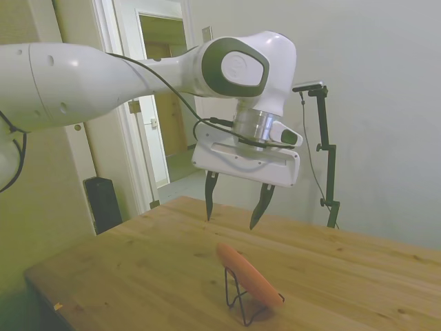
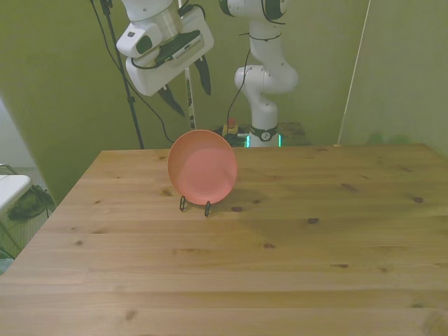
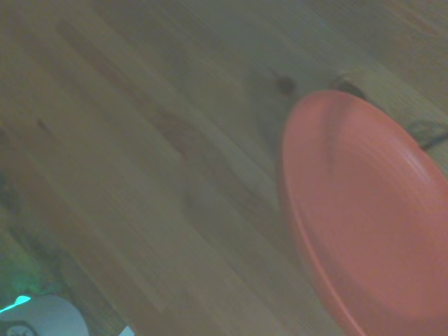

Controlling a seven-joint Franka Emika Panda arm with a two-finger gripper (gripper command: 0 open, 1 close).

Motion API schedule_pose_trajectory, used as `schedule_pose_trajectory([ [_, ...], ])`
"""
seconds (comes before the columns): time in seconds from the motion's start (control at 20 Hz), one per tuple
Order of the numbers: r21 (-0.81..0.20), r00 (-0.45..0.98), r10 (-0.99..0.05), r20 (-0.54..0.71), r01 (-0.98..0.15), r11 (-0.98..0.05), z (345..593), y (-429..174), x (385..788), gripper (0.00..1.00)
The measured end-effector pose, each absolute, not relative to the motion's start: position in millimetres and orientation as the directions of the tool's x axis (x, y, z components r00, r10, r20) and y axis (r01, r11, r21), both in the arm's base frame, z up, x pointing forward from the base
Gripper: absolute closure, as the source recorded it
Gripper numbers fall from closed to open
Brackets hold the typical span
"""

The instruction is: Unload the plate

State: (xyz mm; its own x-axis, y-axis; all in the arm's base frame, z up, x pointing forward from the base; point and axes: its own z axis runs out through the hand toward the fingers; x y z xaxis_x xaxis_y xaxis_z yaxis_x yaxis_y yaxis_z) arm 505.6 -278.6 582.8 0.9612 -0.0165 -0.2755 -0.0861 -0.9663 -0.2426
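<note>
Front view – wooden table [image 2: 280,266], plate [image 2: 202,166] tilted on wire stand [image 2: 194,205], tool [image 2: 187,86] spread wide above, green-lit wall behind.

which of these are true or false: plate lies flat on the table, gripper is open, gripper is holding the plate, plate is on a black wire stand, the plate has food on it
1. The plate lies flat on the table. False: it stands on edge, leaning back.
2. The gripper is open. True: its fingers are apart with nothing between them.
3. The gripper is holding the plate. False: it hangs in the air above the plate, clear of it.
4. The plate is on a black wire stand. True.
5. The plate has food on it. False: its face is bare.
</note>
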Motion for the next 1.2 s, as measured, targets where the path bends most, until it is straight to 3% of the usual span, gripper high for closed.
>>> schedule_pose_trajectory([
  [0.8, -0.384, 0.924, 0.131, -0.359, -0.019, -0.923, 508.8, -286.1, 536.5, 0.0],
  [1.1, -0.415, 0.905, 0.161, -0.394, -0.019, -0.909, 502.9, -276.9, 535.6, 0.0],
  [1.15, -0.417, 0.904, 0.162, -0.396, -0.019, -0.909, 502.0, -276.6, 535.8, 1.0],
  [1.2, -0.419, 0.902, 0.164, -0.4, -0.021, -0.908, 500.5, -276.5, 535.7, 1.0],
])
